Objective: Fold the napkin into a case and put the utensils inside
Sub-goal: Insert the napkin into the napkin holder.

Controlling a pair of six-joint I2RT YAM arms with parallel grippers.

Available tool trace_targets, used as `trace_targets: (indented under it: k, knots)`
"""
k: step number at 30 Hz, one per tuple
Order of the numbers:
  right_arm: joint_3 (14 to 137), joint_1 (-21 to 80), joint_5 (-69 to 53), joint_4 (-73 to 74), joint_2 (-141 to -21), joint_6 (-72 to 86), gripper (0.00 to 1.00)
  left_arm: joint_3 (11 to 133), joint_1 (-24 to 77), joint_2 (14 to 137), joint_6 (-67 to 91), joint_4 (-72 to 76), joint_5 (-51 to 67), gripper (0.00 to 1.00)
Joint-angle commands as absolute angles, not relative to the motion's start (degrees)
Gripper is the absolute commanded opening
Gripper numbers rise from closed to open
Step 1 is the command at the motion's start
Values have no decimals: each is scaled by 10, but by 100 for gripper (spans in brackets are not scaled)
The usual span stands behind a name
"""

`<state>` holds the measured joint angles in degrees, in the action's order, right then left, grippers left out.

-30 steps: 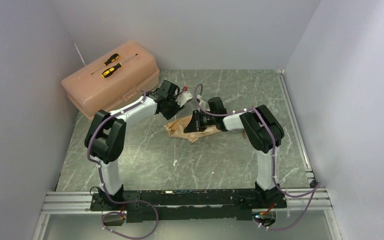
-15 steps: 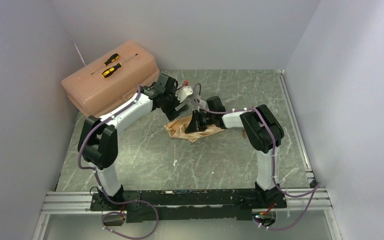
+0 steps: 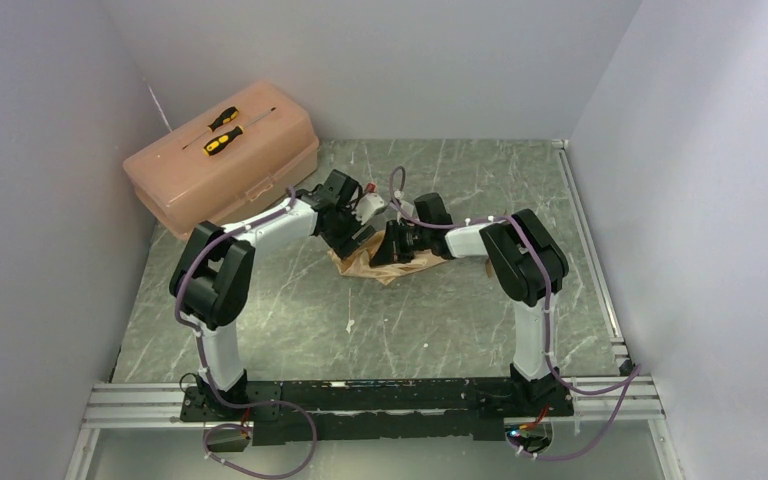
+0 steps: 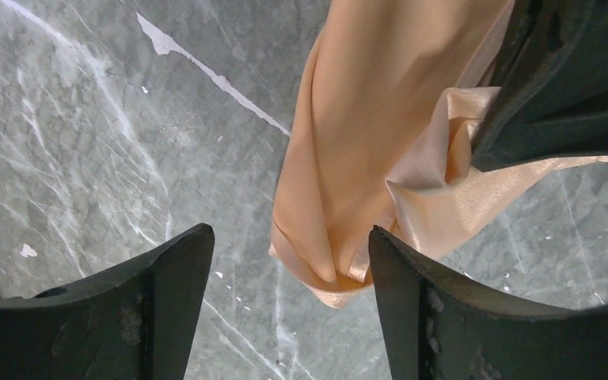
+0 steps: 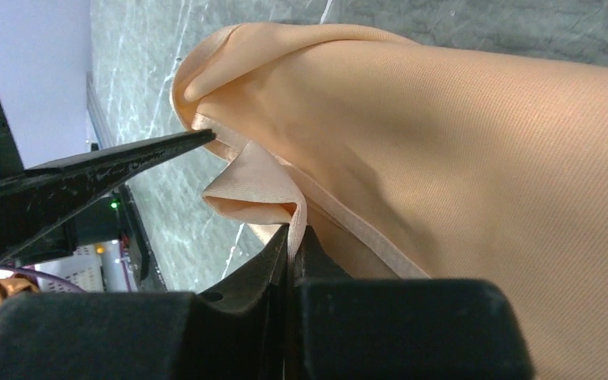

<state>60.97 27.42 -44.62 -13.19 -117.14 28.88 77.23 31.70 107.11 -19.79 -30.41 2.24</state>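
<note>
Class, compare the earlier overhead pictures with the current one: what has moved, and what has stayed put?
The left gripper has come down toward the near side, and now sits open astride the napkin end. The right gripper stayed shut on the napkin. The toolbox and screwdrivers did not move.

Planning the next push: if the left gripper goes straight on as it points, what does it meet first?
Probably the napkin: its folded end lies between the fingers of the open left gripper, with the marble table just beneath. Depth is unclear.
</note>
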Motion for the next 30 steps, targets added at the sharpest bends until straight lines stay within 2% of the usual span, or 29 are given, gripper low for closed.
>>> trace_targets:
  k: [1, 3, 12, 13, 16, 24, 30]
  knots:
    - [599, 272, -467, -181, -1170, 324, 7, 767, 319, 1078, -164, -279, 7, 72]
    - [599, 273, -470, -181, -1170, 329, 7, 771, 319, 1085, -164, -281, 6, 64]
    - [625, 266, -471, -119, -1171, 332, 7, 771, 319, 1106, -150, -300, 31, 38]
    - [633, 266, -468, -101, -1173, 327, 7, 773, 319, 1105, -149, -301, 35, 33]
    - [657, 265, -464, -58, -1181, 326, 7, 782, 321, 1105, -148, -310, 45, 4]
    - [693, 265, -447, -4, -1182, 341, 3, 821, 333, 1100, -155, -328, 57, 3]
    - [748, 267, -416, 105, -1202, 333, 0, 818, 365, 1071, -193, -322, 43, 3]
